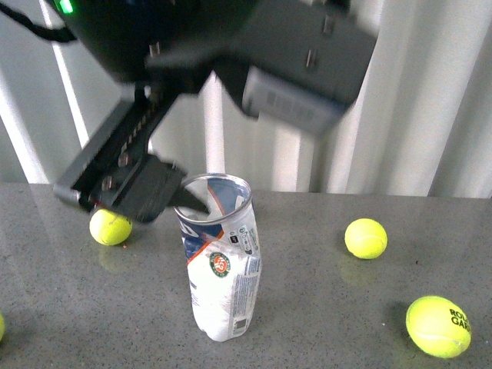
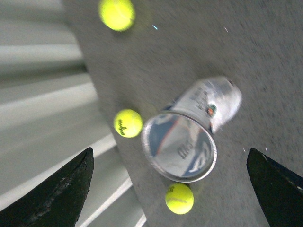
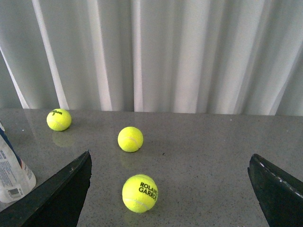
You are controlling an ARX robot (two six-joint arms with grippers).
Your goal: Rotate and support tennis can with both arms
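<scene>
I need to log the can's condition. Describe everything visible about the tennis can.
The tennis can is a clear plastic tube with a silver metal rim, a white printed label, a blue-orange band and a round logo. It stands upright on the grey table, mouth open, no lid, and looks empty from above. The left claw hovers open above it; a black part of that arm sits at the rim, contact unclear.

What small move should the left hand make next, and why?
Probably lower the left hand around the tennis can: its fingers are spread wide above the open silver rim, the can stands upright and ungripped, and the right hand faces only balls.
</scene>
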